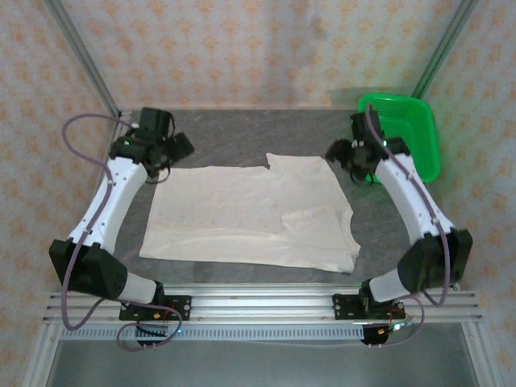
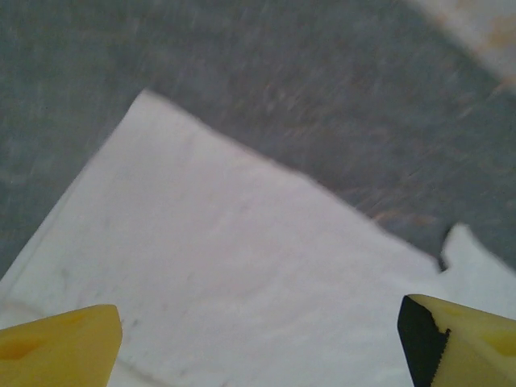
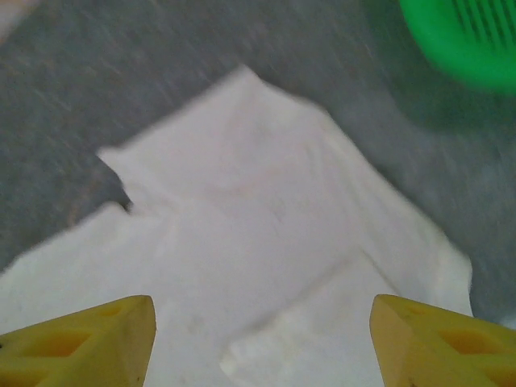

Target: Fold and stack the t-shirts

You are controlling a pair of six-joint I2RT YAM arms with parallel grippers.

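Note:
An off-white t-shirt [image 1: 254, 214] lies folded flat on the grey table, plain face up, with a sleeve folded over near its right side. My left gripper [image 1: 173, 149] hovers over the shirt's far left corner, jaws wide apart and empty; in the left wrist view the t-shirt [image 2: 226, 274] lies beneath the yellow fingertips [image 2: 60, 347]. My right gripper [image 1: 348, 153] hangs above the far right corner, also open with nothing in it. From the right wrist view the t-shirt [image 3: 266, 234] spreads below the spread fingertips [image 3: 439, 343].
A green plastic basket [image 1: 403, 133] stands at the back right, close behind the right gripper, and its rim appears as the green basket [image 3: 463, 40] in the right wrist view. Patterned walls and metal posts enclose the grey table [image 1: 242, 133].

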